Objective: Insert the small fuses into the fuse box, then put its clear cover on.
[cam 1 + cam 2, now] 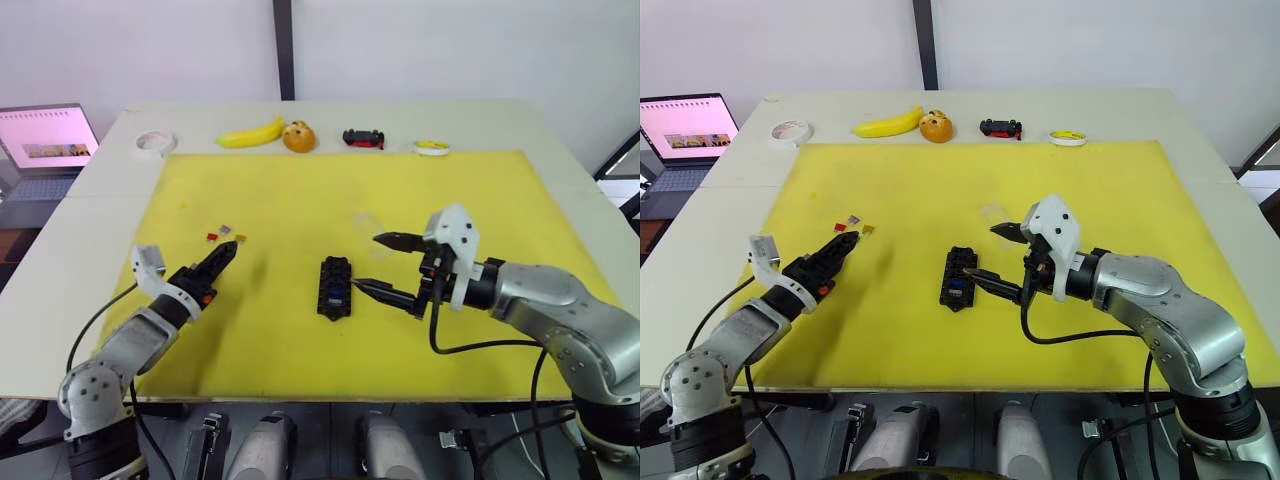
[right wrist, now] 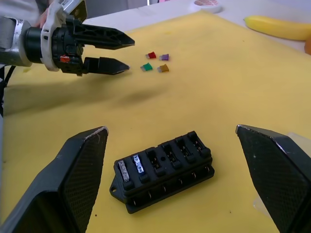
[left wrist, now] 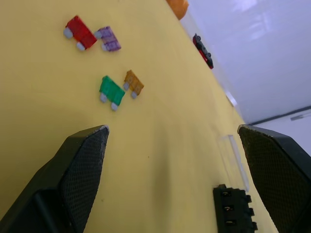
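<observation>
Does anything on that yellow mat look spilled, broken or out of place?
Nothing looks damaged. Four small fuses lie loose on the yellow mat, apart from the fuse box, which already holds two. The clear cover lies beside it.

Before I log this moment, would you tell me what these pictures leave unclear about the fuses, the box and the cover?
- fuse box: two end slots look filled in the right wrist view; how deep the fuses sit is too small to judge. Left wrist view cuts it at the edge.
- clear cover: faint against the mat; part of it is hidden behind a finger of the right gripper.
- loose fuses: markings too small.
</observation>
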`<state>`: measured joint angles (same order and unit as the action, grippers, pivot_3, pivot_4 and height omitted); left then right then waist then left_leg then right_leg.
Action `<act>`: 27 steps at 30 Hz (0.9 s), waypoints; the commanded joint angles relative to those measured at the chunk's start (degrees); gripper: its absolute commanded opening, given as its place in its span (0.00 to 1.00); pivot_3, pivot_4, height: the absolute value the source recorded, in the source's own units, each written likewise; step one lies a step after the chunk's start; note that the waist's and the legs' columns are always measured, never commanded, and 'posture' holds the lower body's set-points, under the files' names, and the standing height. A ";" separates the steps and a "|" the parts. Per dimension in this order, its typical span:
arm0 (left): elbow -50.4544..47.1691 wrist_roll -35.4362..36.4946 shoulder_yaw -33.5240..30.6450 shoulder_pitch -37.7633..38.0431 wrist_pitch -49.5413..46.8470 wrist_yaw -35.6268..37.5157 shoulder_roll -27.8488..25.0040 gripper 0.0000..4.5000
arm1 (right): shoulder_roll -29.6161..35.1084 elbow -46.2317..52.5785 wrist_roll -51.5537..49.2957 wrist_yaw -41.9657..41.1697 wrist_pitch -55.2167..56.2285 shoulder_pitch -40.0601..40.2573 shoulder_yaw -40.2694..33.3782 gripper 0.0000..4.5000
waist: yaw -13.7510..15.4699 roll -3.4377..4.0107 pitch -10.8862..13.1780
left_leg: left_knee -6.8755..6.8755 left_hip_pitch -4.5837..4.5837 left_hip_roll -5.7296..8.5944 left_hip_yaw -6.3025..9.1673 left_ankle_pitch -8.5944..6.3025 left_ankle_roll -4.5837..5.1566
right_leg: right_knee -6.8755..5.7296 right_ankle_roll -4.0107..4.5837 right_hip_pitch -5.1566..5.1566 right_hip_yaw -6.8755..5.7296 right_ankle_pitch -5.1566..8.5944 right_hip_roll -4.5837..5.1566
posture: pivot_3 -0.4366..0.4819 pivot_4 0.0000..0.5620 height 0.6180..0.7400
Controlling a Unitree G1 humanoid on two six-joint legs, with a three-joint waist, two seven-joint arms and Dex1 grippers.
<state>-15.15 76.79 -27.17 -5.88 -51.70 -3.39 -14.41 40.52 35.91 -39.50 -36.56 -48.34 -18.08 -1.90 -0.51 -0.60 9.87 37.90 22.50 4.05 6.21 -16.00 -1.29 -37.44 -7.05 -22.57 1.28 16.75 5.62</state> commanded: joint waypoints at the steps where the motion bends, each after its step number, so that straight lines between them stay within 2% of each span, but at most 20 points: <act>1: 1.97 -1.07 0.54 -0.67 2.09 2.05 -0.62 1.00 | -0.62 2.13 0.31 1.09 0.88 -0.90 0.07 1.00 | 0.00 0.01 0.00 | 0.00 0.00 0.00 0.00 0.00 0.00 | 0.00 0.00 -0.01 0.00 0.00 0.00 | 0.48 0.27 1.00; 14: 11.66 -4.64 1.95 -7.27 4.71 3.26 0.40 1.00 | -0.62 3.01 0.69 4.11 -0.34 -1.60 1.27 1.00 | 0.16 0.01 -0.01 | 0.00 -0.01 0.01 0.02 0.00 0.00 | 0.00 0.00 0.01 -0.02 0.00 -0.01 | 0.48 0.27 1.00; 27: 12.46 -4.47 1.82 -6.32 2.20 2.28 -0.21 1.00 | -0.70 3.44 0.85 5.67 -0.50 -0.59 0.47 1.00 | 0.27 0.03 -0.02 | 0.00 -0.01 0.01 0.02 0.00 0.00 | 0.00 0.00 0.02 -0.01 0.00 0.00 | 0.48 0.27 1.00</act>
<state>-3.51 73.08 -25.45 -13.39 -48.69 -0.22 -14.30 39.87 36.99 -38.69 -31.20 -49.63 -18.43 -0.24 -0.24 -0.57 9.85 37.90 22.48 4.06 6.23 -15.99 -1.29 -37.44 -7.05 -22.55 1.27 16.75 5.62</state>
